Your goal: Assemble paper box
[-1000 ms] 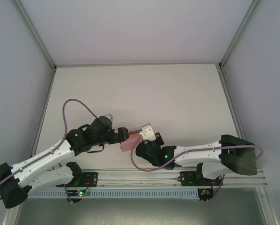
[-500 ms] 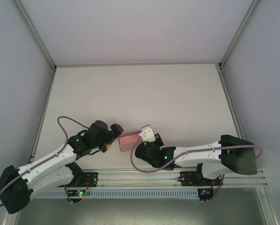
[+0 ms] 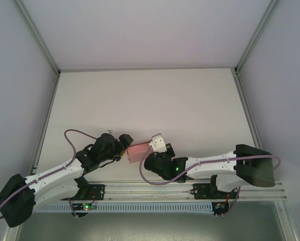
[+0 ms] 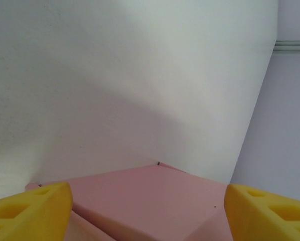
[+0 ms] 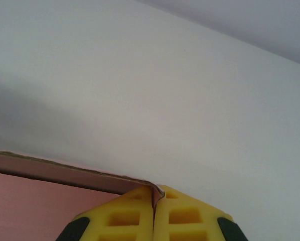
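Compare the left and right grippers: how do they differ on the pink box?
The left gripper has its jaws wide apart, one on each side of the paper box; the right gripper has its jaws shut. The right gripper pinches a thin edge of card; the left gripper straddles the box, contact unclear. Both have yellow jaws and meet at the same box.

We see a white matte table point(image 3: 150, 100) with metal rails point(image 3: 45, 120) along its sides. Near its front edge is the pink paper box point(image 3: 136, 153); whether it rests there, we cannot tell.
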You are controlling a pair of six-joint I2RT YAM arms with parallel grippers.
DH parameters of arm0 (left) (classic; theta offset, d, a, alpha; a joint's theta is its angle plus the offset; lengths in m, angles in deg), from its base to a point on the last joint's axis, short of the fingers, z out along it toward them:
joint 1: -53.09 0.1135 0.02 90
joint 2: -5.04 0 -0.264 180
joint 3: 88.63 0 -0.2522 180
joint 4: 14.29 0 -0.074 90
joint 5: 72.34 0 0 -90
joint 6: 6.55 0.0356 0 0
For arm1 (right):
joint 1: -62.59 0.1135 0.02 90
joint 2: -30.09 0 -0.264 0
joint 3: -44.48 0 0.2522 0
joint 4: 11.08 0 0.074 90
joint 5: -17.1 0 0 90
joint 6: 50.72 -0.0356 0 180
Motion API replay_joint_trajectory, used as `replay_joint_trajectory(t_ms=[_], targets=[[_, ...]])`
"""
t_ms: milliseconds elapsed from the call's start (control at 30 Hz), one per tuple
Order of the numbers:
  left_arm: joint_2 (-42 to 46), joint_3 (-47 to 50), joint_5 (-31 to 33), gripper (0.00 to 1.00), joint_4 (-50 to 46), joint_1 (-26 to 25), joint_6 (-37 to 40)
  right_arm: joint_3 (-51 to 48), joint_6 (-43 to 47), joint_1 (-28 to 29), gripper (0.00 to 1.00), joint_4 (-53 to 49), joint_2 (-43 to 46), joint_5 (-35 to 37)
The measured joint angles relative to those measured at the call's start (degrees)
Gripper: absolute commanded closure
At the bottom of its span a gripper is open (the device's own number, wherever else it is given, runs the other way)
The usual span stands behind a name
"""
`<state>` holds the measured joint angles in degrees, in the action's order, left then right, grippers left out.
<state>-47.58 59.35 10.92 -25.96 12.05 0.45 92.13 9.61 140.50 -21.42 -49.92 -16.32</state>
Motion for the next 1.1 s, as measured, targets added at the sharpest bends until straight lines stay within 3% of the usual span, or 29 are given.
replay_joint_trajectory(t_ms=[67,300,633,867,1000,1100], targets=[[-0.6,0.3,1.0,0.28,0.9,-0.5,1.4,-0.3,-0.5,0.2,0.92,-0.2,0.5,-0.1],[0.3,4.1,2.1,0.32,7.3,-2.1,6.7,-3.3,-1.3,0.6,0.69,-2.6,7.2,-4.7],[2.8,6.0,4.5,0.33,7.9,-3.3,13.6,-7.3,1.3,-4.1,0.36,-4.1,21.7,-19.2],[1.8,6.0,4.9,0.33,9.2,-4.0,16.9,-8.9,3.7,-8.3,0.29,-2.9,30.2,-24.0],[1.0,5.7,5.2,0.33,9.6,-4.4,18.6,-8.4,4.0,-12.9,0.29,-1.5,27.0,-26.1],[0.7,5.6,5.3,0.34,9.8,-4.4,19.2,-6.6,4.2,-14.1,0.34,-1.3,21.3,-28.0]])
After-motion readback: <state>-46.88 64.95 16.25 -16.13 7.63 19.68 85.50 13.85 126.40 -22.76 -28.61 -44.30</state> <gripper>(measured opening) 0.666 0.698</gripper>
